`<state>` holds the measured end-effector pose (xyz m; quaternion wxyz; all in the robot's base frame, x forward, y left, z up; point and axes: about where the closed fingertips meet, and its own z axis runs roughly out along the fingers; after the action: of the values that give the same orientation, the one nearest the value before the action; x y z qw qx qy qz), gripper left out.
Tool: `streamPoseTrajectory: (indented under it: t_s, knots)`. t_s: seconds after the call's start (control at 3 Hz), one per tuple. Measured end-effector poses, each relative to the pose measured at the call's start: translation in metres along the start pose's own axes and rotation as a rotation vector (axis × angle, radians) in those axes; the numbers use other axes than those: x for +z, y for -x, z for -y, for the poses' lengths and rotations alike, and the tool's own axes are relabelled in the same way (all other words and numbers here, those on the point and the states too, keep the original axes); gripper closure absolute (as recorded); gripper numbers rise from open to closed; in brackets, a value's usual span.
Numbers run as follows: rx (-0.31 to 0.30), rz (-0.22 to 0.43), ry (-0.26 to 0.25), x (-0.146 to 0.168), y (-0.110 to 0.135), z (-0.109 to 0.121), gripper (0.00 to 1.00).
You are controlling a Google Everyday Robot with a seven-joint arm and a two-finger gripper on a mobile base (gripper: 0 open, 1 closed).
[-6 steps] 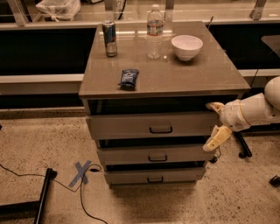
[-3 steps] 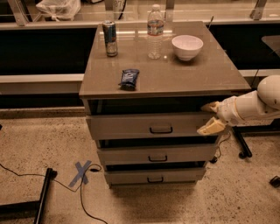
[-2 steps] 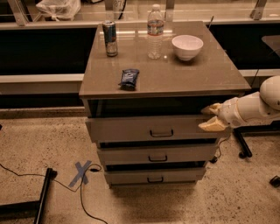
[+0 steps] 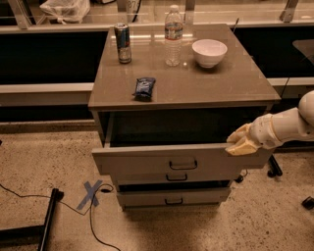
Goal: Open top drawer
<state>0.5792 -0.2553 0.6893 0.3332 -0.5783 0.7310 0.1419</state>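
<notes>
We see top drawer (image 4: 147, 159) standing well out; gripper (image 4: 239, 143) at its right top edge, likely for pulling; grip state: cannot tell.

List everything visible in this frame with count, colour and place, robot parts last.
cabinet: one, grey-beige, centre
top drawer: one, grey-beige, standing out from the cabinet
middle drawer: one, grey, under the top drawer
bottom drawer: one, grey, lowest
can: one, dark, cabinet top, back left
water bottle: one, clear, back centre
bowl: one, white, back right
snack packet: one, dark blue, near front edge
plastic bag: one, whitish, counter behind, upper left
tape cross: one, blue, floor left of cabinet
arm: one, white, from the right
gripper: one, cream, at the top drawer's right end
</notes>
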Motion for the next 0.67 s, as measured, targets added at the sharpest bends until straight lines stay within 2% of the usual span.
streamPoseTrajectory:
  t_s: [0.33,0.67]
  knots:
    - [0.0,0.0,0.0,0.0,0.0,0.0,0.42]
    - [0.0,0.001,0.005,0.0025,0.0006,-0.0008,0.19]
